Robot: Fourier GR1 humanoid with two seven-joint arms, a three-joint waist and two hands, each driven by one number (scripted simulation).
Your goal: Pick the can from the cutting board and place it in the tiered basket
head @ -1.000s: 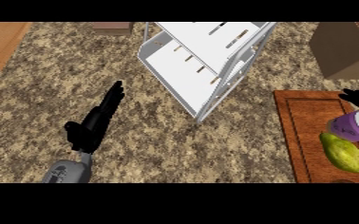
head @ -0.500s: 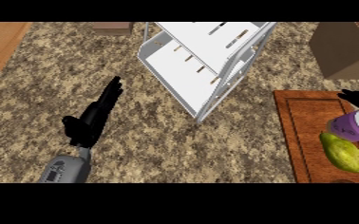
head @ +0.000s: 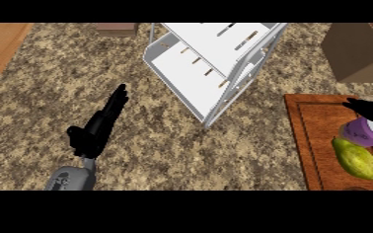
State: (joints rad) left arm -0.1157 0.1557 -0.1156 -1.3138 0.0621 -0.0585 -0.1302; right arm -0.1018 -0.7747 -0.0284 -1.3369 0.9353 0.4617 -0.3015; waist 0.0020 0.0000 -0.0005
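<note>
"What takes up the most room from where you stand?"

"The speckled stone counter, brown and grey all over. On it, towards the back and middle, stands the white tiered basket, its two flat shelves one above the other and nothing lying on either that I can see."

"And the cutting board?"

"The wooden cutting board sits at the right edge, well apart from the basket's foot. On it lies a yellow-green fruit, and just behind that, touching it, the can, purple and pale, half cut off by the edge."

"Is a hand on it?"

"The right hand shows only as a dark bit just above the can, right against it. Whether its fingers are spread or curled I cannot tell."

"The other one?"

"The left hand is over the bare counter at the lower left, fingers straight and together, pointing away, thumb out to the side, holding nothing. A brown box stands at the far right, and a small brown block lies at the back."
</note>
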